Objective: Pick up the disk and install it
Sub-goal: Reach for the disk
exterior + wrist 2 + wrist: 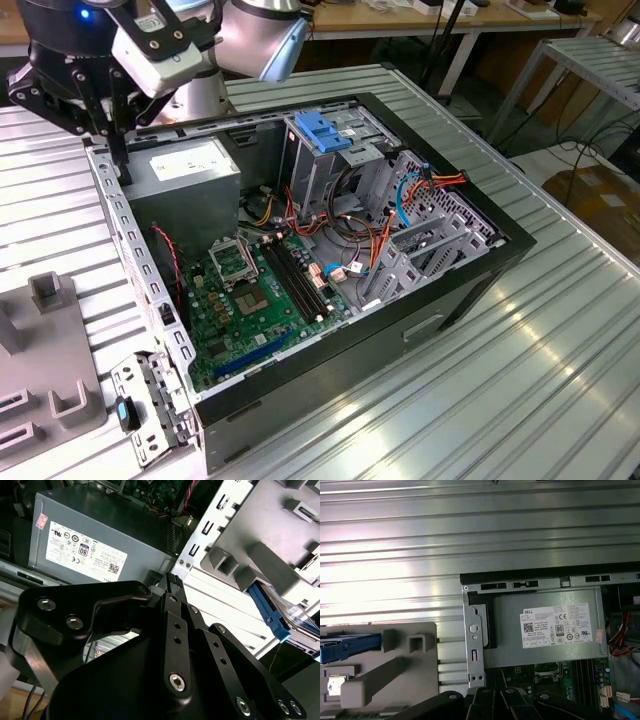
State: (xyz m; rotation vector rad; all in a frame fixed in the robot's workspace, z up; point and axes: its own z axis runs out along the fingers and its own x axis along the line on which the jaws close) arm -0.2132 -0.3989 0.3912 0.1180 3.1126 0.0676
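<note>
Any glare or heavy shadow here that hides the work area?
Exterior view: glare streaks on the table; the computer case interior is evenly lit. First wrist view: a bright band across the table, clear of the disk. Second wrist view: no glare on the power supply.

Ribbed metal table point(560, 400), open computer case point(400, 330) resting on it, grey fixture point(50, 370), perhaps plastic, alongside
</note>
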